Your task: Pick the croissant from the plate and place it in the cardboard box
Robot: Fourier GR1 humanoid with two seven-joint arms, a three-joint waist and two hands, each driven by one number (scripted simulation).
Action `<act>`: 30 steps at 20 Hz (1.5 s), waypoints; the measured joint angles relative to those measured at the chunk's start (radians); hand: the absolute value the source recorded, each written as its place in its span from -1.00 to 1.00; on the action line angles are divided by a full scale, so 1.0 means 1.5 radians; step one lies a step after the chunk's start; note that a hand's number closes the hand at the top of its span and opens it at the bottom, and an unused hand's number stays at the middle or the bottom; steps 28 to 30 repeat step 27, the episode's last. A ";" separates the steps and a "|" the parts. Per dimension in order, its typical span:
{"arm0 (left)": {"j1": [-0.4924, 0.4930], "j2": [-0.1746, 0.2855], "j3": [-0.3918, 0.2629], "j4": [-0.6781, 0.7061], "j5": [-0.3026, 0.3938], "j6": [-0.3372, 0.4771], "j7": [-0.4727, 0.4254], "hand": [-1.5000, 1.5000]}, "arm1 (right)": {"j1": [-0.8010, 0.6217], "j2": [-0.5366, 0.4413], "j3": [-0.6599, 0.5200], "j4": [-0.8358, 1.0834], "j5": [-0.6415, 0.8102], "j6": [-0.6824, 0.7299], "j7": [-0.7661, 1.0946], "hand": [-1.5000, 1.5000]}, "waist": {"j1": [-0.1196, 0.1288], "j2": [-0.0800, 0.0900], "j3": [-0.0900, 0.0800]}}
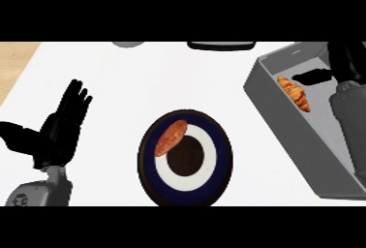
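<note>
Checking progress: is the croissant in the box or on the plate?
In the box. The croissant lies inside the box, along its wall; the plate holds only an oval bread roll.

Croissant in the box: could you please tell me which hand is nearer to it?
Right. The right hand is over the box, close beside the croissant; the left hand rests open at the view's left, beyond the plate.

left hand: open, fingers up, resting | right hand: extended forward, upper right
</note>
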 measured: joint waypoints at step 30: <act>0.014 -0.008 0.008 -0.025 -0.011 -0.001 0.016 0.00 | 0.080 -0.095 -0.341 0.053 -0.512 0.194 -0.219 -1.00 | -0.011 -0.004 -0.001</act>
